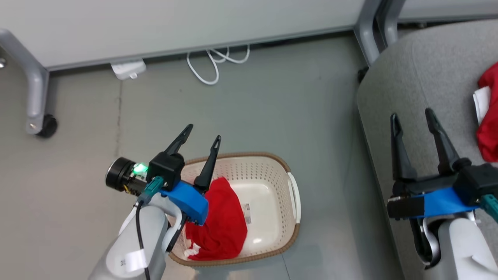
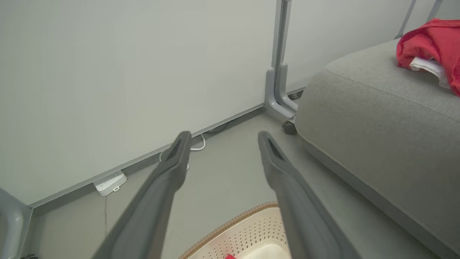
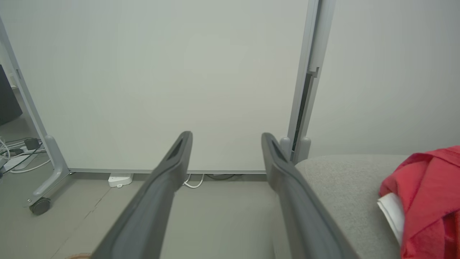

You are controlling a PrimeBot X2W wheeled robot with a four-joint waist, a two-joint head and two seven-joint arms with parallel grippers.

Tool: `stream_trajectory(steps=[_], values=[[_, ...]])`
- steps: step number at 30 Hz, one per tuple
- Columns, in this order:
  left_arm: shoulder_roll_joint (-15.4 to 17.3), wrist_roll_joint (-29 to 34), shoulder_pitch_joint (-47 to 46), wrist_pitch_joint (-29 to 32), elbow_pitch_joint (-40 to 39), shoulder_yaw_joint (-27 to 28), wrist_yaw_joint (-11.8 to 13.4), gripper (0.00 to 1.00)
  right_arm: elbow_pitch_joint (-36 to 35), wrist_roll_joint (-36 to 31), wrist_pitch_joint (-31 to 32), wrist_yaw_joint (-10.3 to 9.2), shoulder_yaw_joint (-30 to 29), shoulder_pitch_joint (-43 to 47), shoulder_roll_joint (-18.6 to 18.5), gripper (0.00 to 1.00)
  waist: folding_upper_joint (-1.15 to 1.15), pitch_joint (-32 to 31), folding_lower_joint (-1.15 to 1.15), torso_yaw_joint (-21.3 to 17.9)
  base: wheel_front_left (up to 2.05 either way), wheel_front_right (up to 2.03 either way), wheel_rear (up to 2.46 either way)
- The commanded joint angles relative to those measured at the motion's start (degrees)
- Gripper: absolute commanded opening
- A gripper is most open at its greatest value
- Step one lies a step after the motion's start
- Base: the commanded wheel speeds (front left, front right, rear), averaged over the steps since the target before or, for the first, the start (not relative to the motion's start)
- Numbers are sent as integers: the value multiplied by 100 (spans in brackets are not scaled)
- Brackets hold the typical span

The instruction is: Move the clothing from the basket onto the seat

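Note:
A cream basket (image 1: 272,171) with a brown rim sits on the floor, holding a bright red garment (image 1: 223,223) in its left half. My left gripper (image 1: 202,132) hovers open above the basket's left rim, nothing between its fingers. In the left wrist view the basket's far rim (image 2: 230,225) shows below the left gripper (image 2: 222,138). The grey seat (image 1: 420,77) lies at the right, with another red and white garment (image 1: 491,116) on it. My right gripper (image 1: 412,114) stands open over the seat's left part, empty. The right gripper (image 3: 226,138) points toward the wall; the garment (image 3: 427,194) lies right of it.
A white partition wall (image 1: 175,23) runs along the back on grey legs with a castor (image 1: 47,126). A white power strip (image 1: 128,70) and looped white cable (image 1: 214,64) lie on the floor by the wall. Grey floor separates basket and seat.

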Motion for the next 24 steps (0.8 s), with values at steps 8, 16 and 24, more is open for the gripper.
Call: stream_trajectory(steps=[8,16,24], values=[[398,-139,-1127,-16,1163,-1351,-5,100,-249,23,-2,1,105,-715,-20,100,0,1298,-1,-549,0,0,0],[533,-419,-1967,-15,2300,-2714,-5,100,-445,-12,-2,1,129,-1134,-10,100,0,2099,-1,-739,0,0,0],[555,-732,-2546,133,3186,-3760,-5,100,-580,19,-2,1,184,-1463,12,100,0,2755,-1,-950,0,0,0]])
